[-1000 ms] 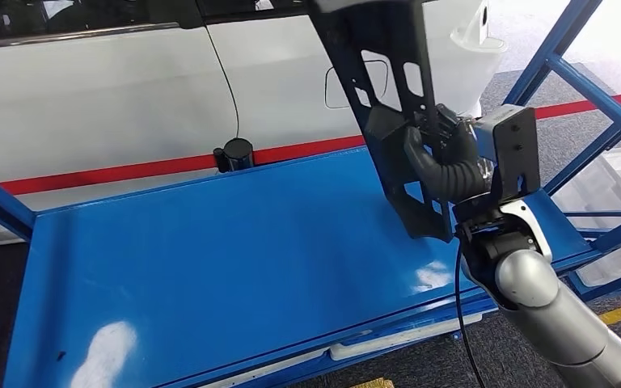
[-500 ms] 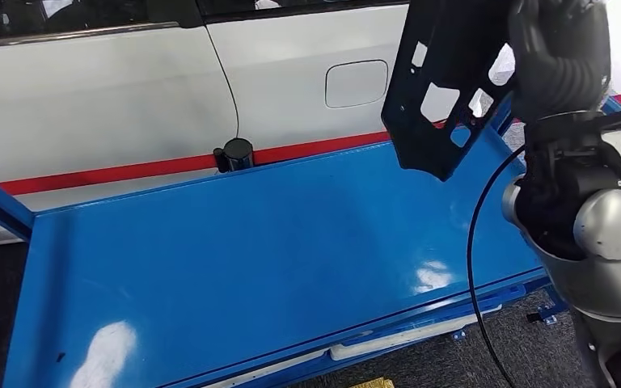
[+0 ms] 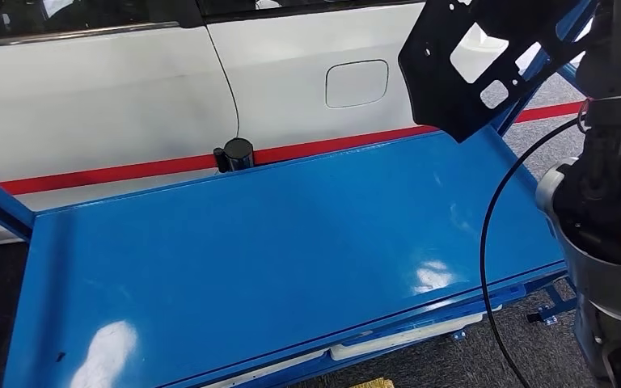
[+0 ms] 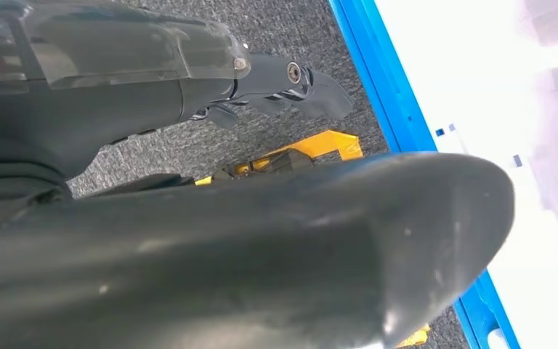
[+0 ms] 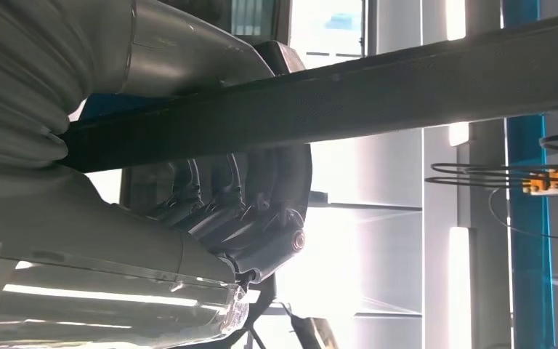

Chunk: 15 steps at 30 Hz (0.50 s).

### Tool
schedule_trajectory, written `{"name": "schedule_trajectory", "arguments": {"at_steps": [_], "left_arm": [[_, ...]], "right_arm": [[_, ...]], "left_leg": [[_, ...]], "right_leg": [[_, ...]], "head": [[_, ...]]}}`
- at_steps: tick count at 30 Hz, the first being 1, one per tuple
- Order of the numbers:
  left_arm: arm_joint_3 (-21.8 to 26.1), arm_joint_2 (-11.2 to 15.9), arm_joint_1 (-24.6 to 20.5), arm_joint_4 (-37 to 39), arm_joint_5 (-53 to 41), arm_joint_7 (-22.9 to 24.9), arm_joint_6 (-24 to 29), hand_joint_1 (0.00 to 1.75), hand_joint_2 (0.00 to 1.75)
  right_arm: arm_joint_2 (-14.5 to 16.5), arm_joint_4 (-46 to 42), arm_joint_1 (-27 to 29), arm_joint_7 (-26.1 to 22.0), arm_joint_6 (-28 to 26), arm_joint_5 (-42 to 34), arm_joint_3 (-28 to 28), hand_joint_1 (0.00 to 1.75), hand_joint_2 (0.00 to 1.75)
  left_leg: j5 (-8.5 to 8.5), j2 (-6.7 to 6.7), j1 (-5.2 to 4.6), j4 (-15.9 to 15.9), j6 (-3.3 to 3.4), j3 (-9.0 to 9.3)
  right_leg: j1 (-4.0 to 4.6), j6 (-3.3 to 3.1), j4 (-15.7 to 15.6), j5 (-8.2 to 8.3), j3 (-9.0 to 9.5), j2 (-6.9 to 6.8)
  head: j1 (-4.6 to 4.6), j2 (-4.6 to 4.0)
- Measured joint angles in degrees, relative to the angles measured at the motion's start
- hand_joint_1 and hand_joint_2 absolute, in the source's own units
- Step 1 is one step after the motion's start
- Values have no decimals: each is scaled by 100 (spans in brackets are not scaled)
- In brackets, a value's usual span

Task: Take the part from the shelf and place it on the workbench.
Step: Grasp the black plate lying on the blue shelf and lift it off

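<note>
Overhead, flat black part (image 3: 453, 73) with cutouts in right hand (image 5: 247, 218)

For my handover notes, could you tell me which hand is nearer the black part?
Right: the right hand grips the black part; the left hand hangs over the floor.

Part (image 3: 461, 73) above the workbench's (image 3: 251, 259) far right corner (car (image 3: 129, 89) behind)

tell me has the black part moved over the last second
Yes. The black part has risen and swung right, off the blue workbench, to the right of the white car's fuel flap.
</note>
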Motion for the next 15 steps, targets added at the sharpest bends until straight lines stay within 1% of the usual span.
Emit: {"name": "schedule_trajectory", "arguments": {"at_steps": [2, 6, 11, 13, 15], "left_arm": [[17, -3, -4, 0, -21, -14, -6, 0, 175], [26, -26, -25, 0, -149, 13, 40, 0, 175], [26, -75, -38, 0, -230, 203, 285, 0, 175], [26, -104, -40, 0, -199, 432, 288, 0, 175], [25, -142, -37, 0, -221, 889, 264, 0, 175]], "right_arm": [[20, -25, -5, -3, 0, 47, -21, 175, 175], [61, -78, -35, 6, 0, 197, -40, 175, 175], [115, -137, -122, 145, 0, 454, -41, 175, 175], [148, -186, -159, 169, 0, 516, -39, 175, 175], [221, -228, -187, 115, 0, 492, -23, 175, 175]], "left_leg": [[0, 0, 0, 0, 0, 1], [0, 1, 1, 0, 0, 1], [0, 4, 1, 0, 0, 0], [0, 7, 1, 0, 0, -3], [0, 20, 1, -1, 0, -3]], "right_leg": [[0, 0, 0, 0, 0, 0], [0, 0, 1, 0, 0, 0], [0, 0, 1, 0, 0, 0], [0, 0, 1, 0, 0, 0], [-1, 0, 2, 0, 0, 1]], "head": [[-1, 0], [-2, 0], [-1, 0], [0, 0], [2, 0]]}}
